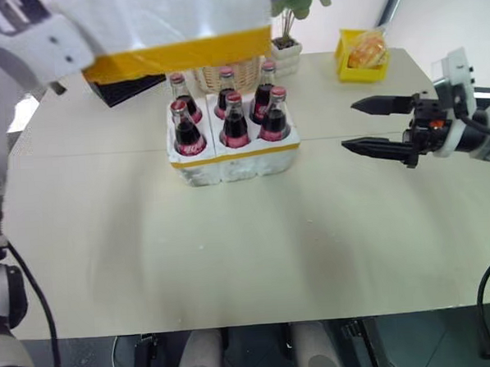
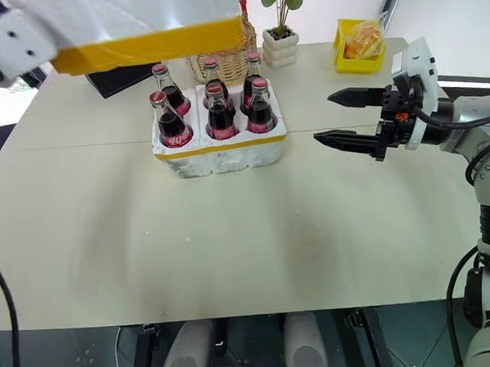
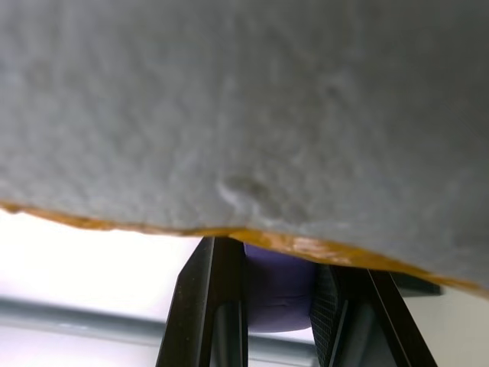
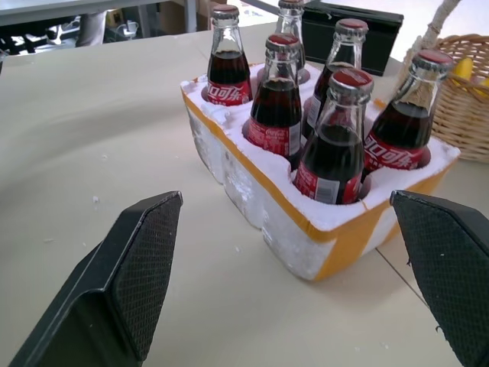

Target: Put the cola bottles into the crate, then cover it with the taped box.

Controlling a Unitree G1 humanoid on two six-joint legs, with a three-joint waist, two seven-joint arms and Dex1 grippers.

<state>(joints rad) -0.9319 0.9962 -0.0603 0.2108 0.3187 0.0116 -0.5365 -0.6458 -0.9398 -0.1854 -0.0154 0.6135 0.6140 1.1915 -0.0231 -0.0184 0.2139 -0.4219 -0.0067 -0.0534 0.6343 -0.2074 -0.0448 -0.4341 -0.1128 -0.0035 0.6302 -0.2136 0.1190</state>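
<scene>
You are carrying the taped box at the upper left of the head view, its yellow-taped lower edge hanging above and just behind the crate. All six cola bottles are standing in the crate's wells at upper centre of the table, so, judging by that, only the covering is left. Your left gripper is clenched on the taped box, the foam wall in front of its black fingers in the left wrist view. Your right gripper is hanging released at the right of the frame, jaws wide, well apart from the crate and pointing toward it.

To do this well, you are wanting the box's open mouth level and squarely over all six caps before lowering; a tilted edge could catch a bottle neck and tip it. One-handed, the big box may swing, so you may be bringing the right gripper to steady its far side. Mind the wicker basket just behind the crate.
</scene>
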